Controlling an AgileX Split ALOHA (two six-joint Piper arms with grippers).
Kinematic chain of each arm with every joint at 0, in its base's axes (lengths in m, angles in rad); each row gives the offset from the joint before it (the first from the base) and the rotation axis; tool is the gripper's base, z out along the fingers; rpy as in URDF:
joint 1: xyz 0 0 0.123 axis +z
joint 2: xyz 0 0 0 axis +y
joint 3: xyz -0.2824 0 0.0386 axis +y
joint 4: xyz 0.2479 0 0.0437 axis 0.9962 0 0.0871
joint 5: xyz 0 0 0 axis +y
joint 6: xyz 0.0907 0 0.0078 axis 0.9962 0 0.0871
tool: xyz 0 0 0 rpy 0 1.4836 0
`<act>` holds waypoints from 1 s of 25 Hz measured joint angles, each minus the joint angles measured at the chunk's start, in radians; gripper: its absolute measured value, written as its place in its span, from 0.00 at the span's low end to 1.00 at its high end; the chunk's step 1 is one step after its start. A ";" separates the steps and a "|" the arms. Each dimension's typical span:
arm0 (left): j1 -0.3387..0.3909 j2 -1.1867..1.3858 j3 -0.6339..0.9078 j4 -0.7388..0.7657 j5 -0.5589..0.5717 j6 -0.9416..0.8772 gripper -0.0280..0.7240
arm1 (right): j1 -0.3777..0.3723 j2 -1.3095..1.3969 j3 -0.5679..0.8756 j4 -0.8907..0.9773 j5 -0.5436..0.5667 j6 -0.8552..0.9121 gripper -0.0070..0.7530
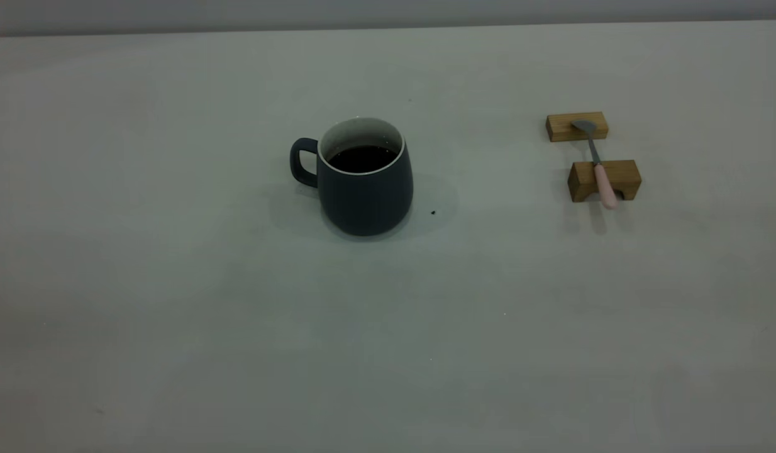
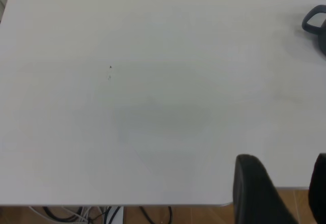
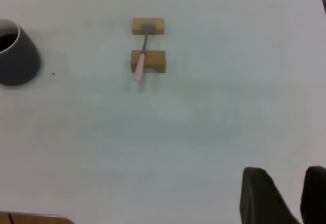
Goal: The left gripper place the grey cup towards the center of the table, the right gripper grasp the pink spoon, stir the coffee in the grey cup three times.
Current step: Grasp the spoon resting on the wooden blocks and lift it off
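Pale grey-white and matte, the table [image 1: 174,283] is filling nearly all of the exterior view, with a few tiny dark specks on it and a plain grey wall running along its far edge. The grey cup [image 1: 365,182] is standing upright near the middle of the table, handle turned toward that view's left, with dark coffee [image 1: 363,158] sitting inside it. Well apart to the right, the pink spoon [image 1: 598,165] is lying across two small wooden blocks [image 1: 604,180], its bowl resting on the farther block and its pink handle sticking out over the nearer one.

Neither arm is showing in the exterior view. Only the wrist views are catching them. The left gripper [image 2: 277,191] is hanging above the table's near edge, its black fingers apart and holding nothing, far from the cup [image 2: 316,24], of which only the handle is peeking in. Brown floor and some cables [image 2: 102,214] are showing beyond the edge there. The right gripper [image 3: 285,196] is likewise hovering high over bare table, fingers spread and empty, looking down on the spoon [image 3: 141,56] on its blocks [image 3: 148,61] and the cup [image 3: 18,53] off to one side.
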 joint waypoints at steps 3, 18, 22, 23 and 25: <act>0.000 0.000 0.000 0.000 0.000 0.000 0.49 | 0.000 0.000 -0.001 0.033 -0.003 0.000 0.32; 0.000 0.000 0.000 0.000 0.000 0.000 0.49 | 0.000 0.813 -0.174 -0.007 -0.333 0.036 0.75; 0.000 0.000 0.000 0.000 0.000 0.000 0.49 | 0.000 1.116 -0.216 0.057 -0.454 -0.039 0.82; 0.000 0.000 0.000 0.000 0.000 0.000 0.49 | 0.000 1.176 -0.231 0.085 -0.480 -0.074 0.83; 0.000 0.000 0.000 0.000 0.000 0.000 0.49 | 0.009 1.313 -0.259 0.140 -0.524 -0.149 0.83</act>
